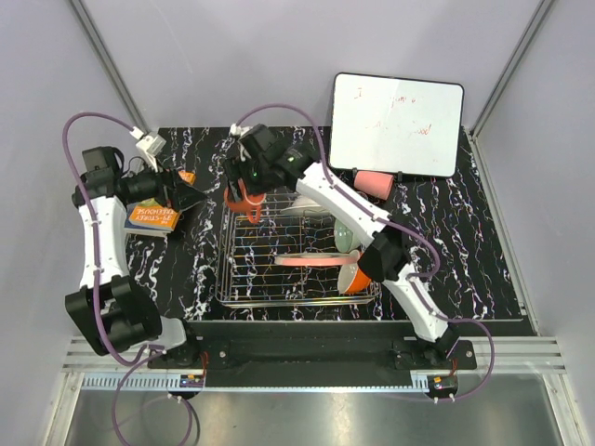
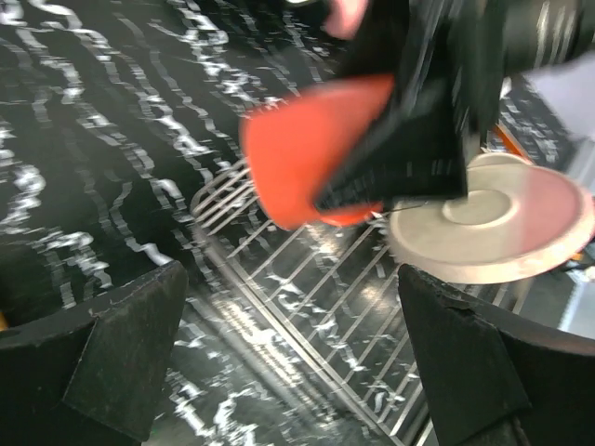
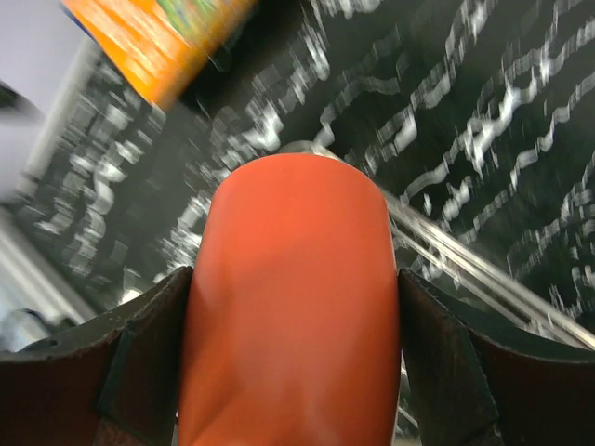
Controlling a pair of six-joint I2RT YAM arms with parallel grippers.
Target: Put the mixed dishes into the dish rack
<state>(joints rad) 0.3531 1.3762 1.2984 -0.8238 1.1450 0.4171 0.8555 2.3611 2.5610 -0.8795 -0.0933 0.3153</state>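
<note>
My right gripper (image 1: 244,193) is shut on the orange-red mug (image 1: 240,199) and holds it over the far left corner of the silver dish rack (image 1: 244,290). In the right wrist view the mug (image 3: 293,297) fills the space between the fingers (image 3: 139,372). The pink-and-cream plate (image 1: 311,262), pale green bowl (image 1: 344,234) and orange bowl (image 1: 354,277) stand in the rack. A small pink cup (image 1: 375,183) lies on the table by the whiteboard. My left gripper (image 1: 191,197) is open and empty, left of the rack; its view shows the mug (image 2: 311,153), the plate (image 2: 507,218) and rack wires (image 2: 307,297).
The green-orange book (image 1: 151,218) lies under the left arm, and shows in the right wrist view (image 3: 158,37). The whiteboard (image 1: 398,123) leans at the back right. The black marbled table (image 1: 465,251) extends right of the rack.
</note>
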